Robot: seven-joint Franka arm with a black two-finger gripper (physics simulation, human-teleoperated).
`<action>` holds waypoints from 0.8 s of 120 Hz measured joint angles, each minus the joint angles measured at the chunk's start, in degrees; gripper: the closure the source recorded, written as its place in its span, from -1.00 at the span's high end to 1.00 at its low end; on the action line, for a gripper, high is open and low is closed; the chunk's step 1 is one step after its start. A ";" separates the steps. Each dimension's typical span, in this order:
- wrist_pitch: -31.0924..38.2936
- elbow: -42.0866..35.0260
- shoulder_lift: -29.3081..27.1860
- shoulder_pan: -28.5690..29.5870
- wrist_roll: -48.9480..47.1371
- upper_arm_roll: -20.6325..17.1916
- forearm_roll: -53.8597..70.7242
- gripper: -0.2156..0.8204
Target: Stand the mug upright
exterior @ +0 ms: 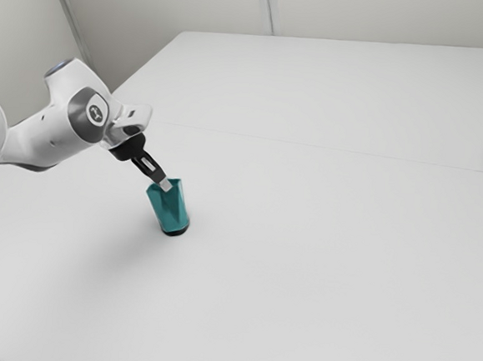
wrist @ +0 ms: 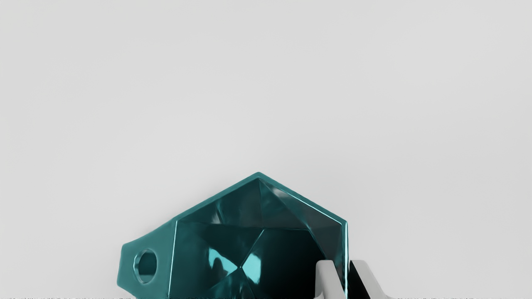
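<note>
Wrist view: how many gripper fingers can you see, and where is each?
2. One finger of the gripper is inside the teal mug; the other finger is outside, with the mug's wall between them.

- We were in a plain indoor room, its exact kind unclear to us.
- Pale grey walls (exterior: 172, 4) met near the far corner of our white table (exterior: 317, 278) on the exterior view's left.
- Beyond its far edge, we saw a narrow vertical strip (exterior: 267, 7).
</note>
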 joint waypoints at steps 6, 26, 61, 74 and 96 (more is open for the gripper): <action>-0.16 0.16 0.08 -0.18 -0.74 -0.01 0.45 -0.74; -0.47 1.07 0.56 -0.92 -2.92 -0.07 1.12 -0.30; -1.47 4.98 1.12 -1.90 -5.94 0.10 3.41 0.13; -4.94 10.29 1.11 -7.00 -8.66 4.24 9.59 0.27; -12.07 19.05 0.60 -14.88 -13.15 11.18 17.53 0.45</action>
